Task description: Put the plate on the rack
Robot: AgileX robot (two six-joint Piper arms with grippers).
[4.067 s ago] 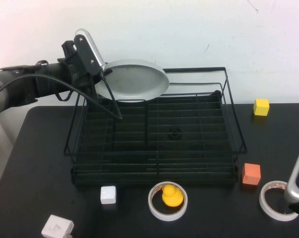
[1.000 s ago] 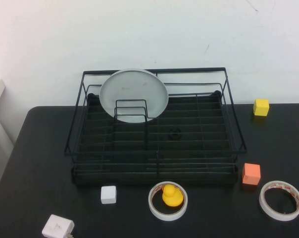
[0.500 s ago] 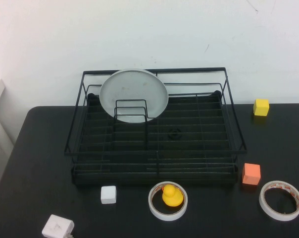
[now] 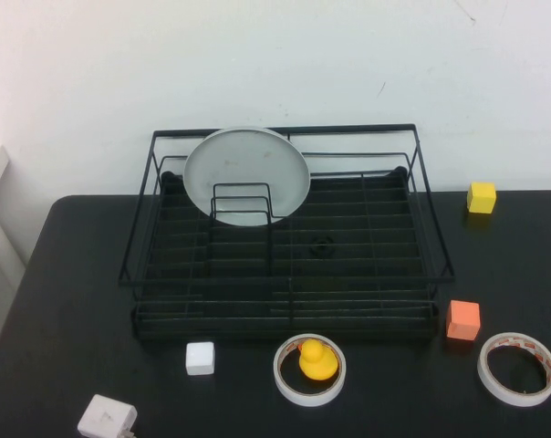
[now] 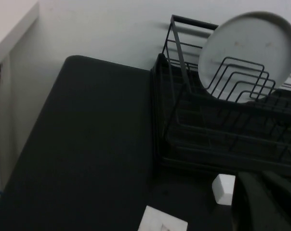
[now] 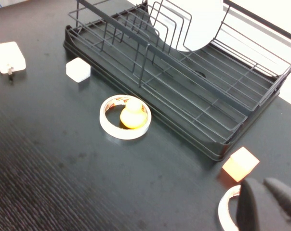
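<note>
The light-grey plate (image 4: 246, 169) stands upright on edge in the back left of the black wire rack (image 4: 348, 129), leaning among the upright wire loops. It also shows in the left wrist view (image 5: 246, 43) and the right wrist view (image 6: 193, 24). Neither arm shows in the high view. My left gripper (image 5: 261, 180) is shut and empty, off the rack's (image 5: 208, 154) front left corner. My right gripper (image 6: 261, 185) is shut and empty, over the table to the front right of the rack (image 6: 150, 53).
In front of the rack lie a white cube (image 4: 200, 358), a tape roll (image 4: 288, 385) with a yellow duck (image 4: 317, 358) inside, an orange cube (image 4: 462, 320), a second tape roll (image 4: 519, 369) and a white adapter (image 4: 106, 419). A yellow cube (image 4: 482, 197) sits back right.
Four seconds ago my left gripper held the plate over the rack's back left; now the plate stands free in the rack and both arms are out of the high view. None of the objects moved in the last second.
</note>
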